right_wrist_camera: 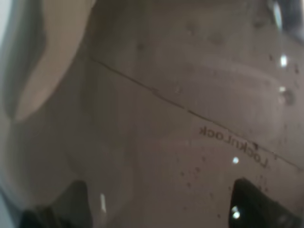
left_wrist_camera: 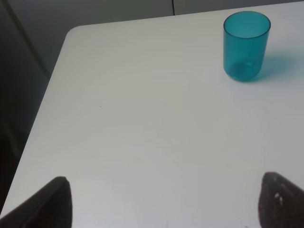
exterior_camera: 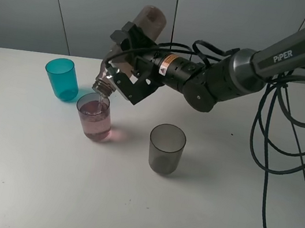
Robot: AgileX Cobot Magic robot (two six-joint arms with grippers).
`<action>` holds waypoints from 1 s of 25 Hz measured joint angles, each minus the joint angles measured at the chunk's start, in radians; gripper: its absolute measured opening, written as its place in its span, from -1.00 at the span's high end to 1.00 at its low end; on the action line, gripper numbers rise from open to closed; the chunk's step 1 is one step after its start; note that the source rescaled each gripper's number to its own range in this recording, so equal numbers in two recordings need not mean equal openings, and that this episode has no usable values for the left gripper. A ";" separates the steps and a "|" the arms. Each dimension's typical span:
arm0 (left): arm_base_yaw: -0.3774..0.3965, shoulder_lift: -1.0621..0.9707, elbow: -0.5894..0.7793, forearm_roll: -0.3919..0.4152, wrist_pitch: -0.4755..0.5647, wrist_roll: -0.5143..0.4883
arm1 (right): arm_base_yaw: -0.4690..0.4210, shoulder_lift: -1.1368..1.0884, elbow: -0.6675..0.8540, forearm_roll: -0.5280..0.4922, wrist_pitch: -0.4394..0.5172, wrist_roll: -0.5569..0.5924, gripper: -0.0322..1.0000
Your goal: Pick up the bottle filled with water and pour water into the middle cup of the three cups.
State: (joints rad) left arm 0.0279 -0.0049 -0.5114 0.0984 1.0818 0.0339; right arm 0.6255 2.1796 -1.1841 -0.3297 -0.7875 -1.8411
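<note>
The right fingers [exterior_camera: 126, 32] are pinching the tilted bottle [exterior_camera: 151, 18], pouring into the half-filled middle cup [exterior_camera: 94, 119]; left fingers [left_wrist_camera: 57, 204] are sitting spread

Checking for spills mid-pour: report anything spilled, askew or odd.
Nothing stands out. The bottle is tilted only for pouring, mouth over the pink cup. The teal cup and grey cup stand upright. No puddle shows on the table.

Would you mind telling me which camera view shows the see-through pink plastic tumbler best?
The exterior high view: the see-through pink plastic tumbler shows clearly there, partly filled. Neither wrist view shows it.
</note>
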 joint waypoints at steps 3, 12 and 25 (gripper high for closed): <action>0.000 0.000 0.000 0.000 0.000 0.000 | 0.000 0.000 0.000 0.000 -0.001 -0.002 0.93; 0.000 0.000 0.000 0.000 0.000 0.000 | 0.000 0.000 0.000 0.000 -0.004 0.033 0.93; 0.000 0.000 0.000 0.000 0.000 0.000 | 0.000 -0.020 0.000 0.000 0.120 0.823 0.93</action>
State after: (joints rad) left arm 0.0279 -0.0049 -0.5114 0.0984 1.0818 0.0339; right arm 0.6255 2.1598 -1.1841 -0.3297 -0.6670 -1.0184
